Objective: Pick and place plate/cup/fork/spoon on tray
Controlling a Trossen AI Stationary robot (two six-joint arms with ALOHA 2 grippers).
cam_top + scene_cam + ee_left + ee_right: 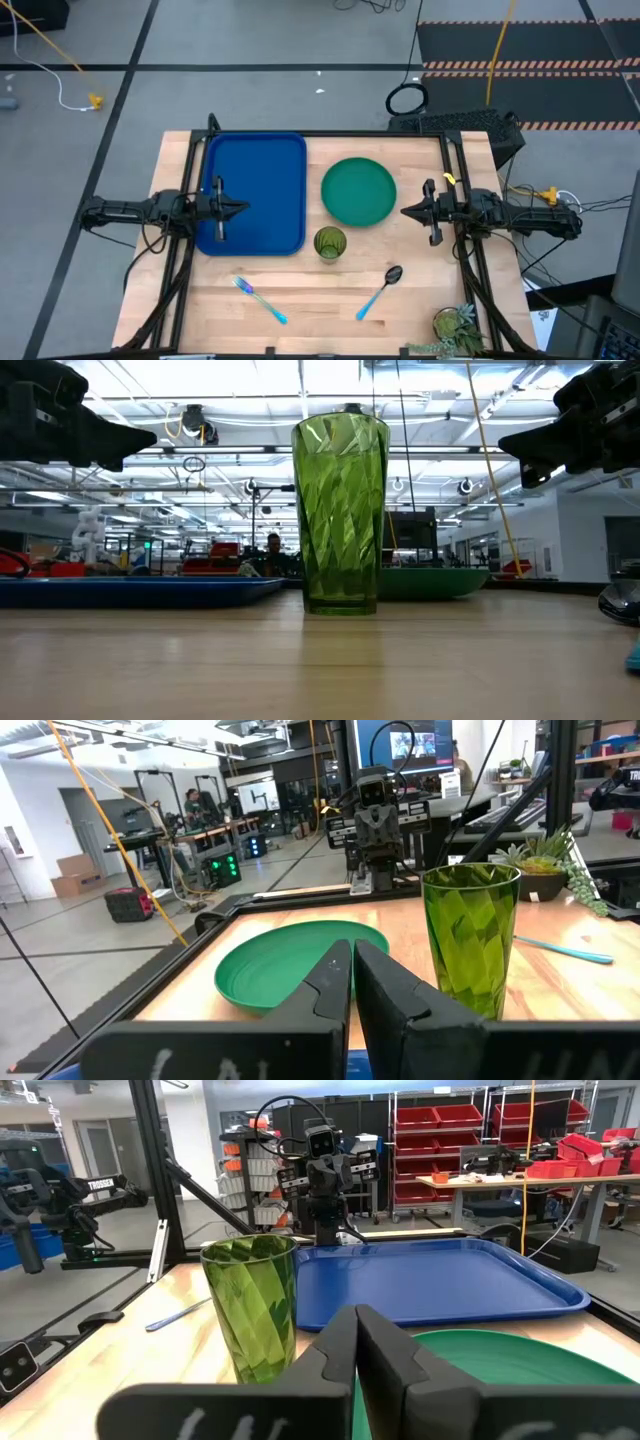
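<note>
Nothing placed yet: tray (255,165) bare; plate (358,191), cup (330,243), fork (259,299), spoon (380,291) rest on the desk (320,300). Left gripper (243,208) and right gripper (404,211) hover, jaws pressed together, empty.

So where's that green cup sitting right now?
In the high view the cup stands upright on the bare table, just off the tray's corner, beside the plate.

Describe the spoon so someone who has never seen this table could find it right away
Start at the big blue tray on the wooden table, then go to the green cup off its corner. Two blue-handled utensils lie on bare wood on the cup's side away from the plate. The spoon is the one nearer the potted plant, with a dark shiny bowl, unlike the pale-headed fork.
</note>
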